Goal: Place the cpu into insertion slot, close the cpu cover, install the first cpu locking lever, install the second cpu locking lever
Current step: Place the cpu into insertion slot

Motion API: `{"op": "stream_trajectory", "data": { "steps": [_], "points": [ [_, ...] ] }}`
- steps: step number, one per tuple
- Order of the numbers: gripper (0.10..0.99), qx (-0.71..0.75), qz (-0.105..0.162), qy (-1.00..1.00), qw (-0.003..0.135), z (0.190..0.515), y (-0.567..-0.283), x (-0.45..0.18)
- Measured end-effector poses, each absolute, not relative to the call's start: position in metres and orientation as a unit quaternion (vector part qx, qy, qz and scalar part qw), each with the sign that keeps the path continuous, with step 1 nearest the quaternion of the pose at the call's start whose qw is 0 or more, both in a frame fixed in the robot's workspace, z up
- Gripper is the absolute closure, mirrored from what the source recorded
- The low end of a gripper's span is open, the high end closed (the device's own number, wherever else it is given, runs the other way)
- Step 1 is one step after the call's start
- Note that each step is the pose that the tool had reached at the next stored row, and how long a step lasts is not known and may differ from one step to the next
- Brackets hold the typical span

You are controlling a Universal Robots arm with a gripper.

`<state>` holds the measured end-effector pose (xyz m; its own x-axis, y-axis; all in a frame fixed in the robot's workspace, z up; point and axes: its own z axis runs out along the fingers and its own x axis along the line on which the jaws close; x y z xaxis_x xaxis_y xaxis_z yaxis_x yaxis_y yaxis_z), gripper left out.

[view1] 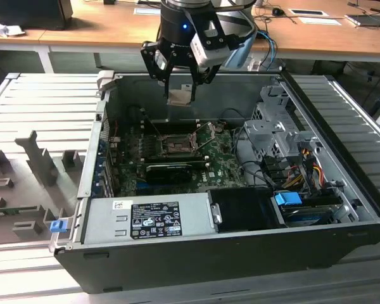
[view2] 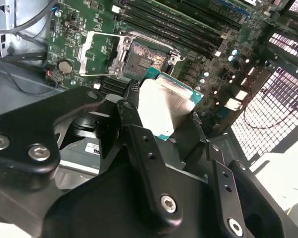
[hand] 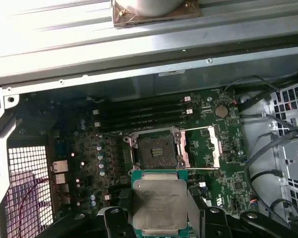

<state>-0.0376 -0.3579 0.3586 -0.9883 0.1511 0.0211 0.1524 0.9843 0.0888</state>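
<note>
Cpu (hand: pixel 159 203) clamped in the gripper (view1: pixel 180 90), above the open computer case (view1: pixel 342 114).

In both wrist views its silvery top faces the camera, with a black finger (view2: pixel 144 144) pressed against each of two opposite edges. Beyond it the socket (hand: pixel 156 151) lies open on the green motherboard (hand: pixel 228 168), well apart from the held part. The cpu cover (hand: pixel 211 146) is swung back beside the socket. In the exterior view the gripper hangs over the case's far side, and a black graphics card (view1: pixel 168 168) sits just this side of the socket.
</note>
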Motion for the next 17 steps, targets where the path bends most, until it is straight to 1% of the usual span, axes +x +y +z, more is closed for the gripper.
{"op": "stream_trajectory", "data": {
  "steps": [17],
  "points": [
    [0.557, -0.115, -0.045, -0.992, 0.005, 0.3576, -0.3579, -0.0376]
  ]
}}
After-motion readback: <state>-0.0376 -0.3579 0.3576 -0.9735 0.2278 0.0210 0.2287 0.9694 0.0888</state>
